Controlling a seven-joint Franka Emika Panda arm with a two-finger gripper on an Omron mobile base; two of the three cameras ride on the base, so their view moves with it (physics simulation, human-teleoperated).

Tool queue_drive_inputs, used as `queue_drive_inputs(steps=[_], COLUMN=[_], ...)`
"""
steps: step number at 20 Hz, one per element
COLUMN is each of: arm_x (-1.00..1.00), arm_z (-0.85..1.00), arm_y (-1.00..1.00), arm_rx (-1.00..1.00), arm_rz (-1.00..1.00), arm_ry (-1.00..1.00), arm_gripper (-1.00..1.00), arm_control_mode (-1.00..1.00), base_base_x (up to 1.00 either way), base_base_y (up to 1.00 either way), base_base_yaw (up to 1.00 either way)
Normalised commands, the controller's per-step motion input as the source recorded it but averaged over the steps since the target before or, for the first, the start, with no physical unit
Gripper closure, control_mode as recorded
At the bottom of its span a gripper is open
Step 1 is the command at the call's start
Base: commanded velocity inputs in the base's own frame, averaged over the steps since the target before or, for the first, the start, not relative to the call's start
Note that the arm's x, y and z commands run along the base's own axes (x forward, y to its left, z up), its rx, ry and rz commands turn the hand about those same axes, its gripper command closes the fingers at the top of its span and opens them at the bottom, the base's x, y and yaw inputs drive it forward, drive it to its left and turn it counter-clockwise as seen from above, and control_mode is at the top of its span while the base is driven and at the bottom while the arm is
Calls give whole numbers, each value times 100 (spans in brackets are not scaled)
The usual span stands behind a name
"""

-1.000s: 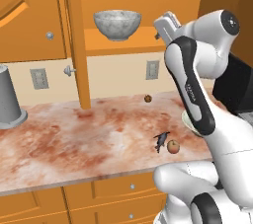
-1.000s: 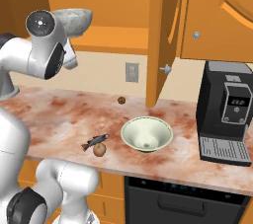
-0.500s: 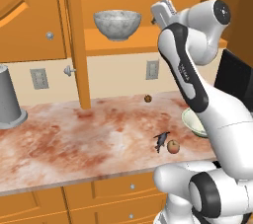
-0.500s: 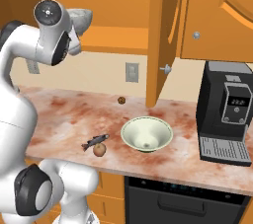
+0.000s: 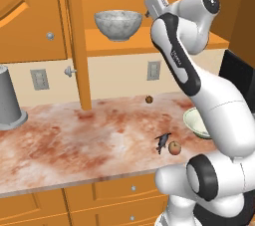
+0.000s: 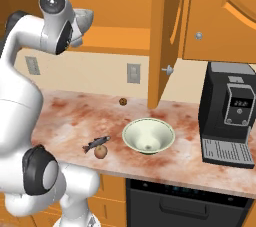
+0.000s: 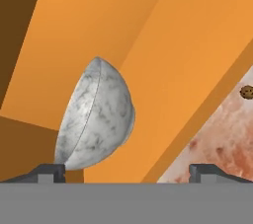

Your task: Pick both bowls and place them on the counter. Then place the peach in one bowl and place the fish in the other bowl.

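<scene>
The marbled bowl (image 5: 118, 24) stands upright on the orange wooden shelf (image 5: 149, 46), toward the shelf's front edge, with bare shelf board on both sides of it and open cabinet space above its rim. An open cabinet door (image 5: 74, 41) hangs at the shelf's left end. The gripper (image 7: 127, 169) is raised to shelf height just to the right of this bowl, its fingers spread wide and holding nothing; in the hand view the bowl sits close ahead, nearer one fingertip (image 7: 47, 170) than the other, not touching either.

Below, the counter (image 5: 74, 140) has a long bare stretch from its middle toward the left, where a tall grey paper towel holder stands near the back edge. The pale green-cream bowl (image 6: 148, 136) rests upright on the counter near its front edge, with the coffee machine (image 6: 230, 113) to its right. The fish (image 6: 96, 143) lies close to the front edge, left of that bowl, and the peach (image 6: 101, 152) sits just beside it, nearer the edge. A small dark brown ball (image 6: 122, 101) lies by the back wall.
</scene>
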Motion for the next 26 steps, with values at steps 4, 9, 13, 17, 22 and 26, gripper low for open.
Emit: queue_drive_inputs(steps=[4,9,13,17,22,26], arm_x=[30,28,30,28,29,23], arm_z=[0,0,0,0,0,-6], arm_y=[20,15,15,10,8,8], arm_rx=[0,0,0,0,0,0], arm_rz=[0,0,0,0,0,1], arm_ry=[5,4,5,3,2,2], arm_gripper=[-100,-100,-100,-100,-100,-100], arm_control_mode=[-100,-100,-100,-100,-100,-100], base_base_x=[0,0,0,0,0,0], base_base_y=[0,0,0,0,0,0], base_base_yaw=[0,0,0,0,0,0])
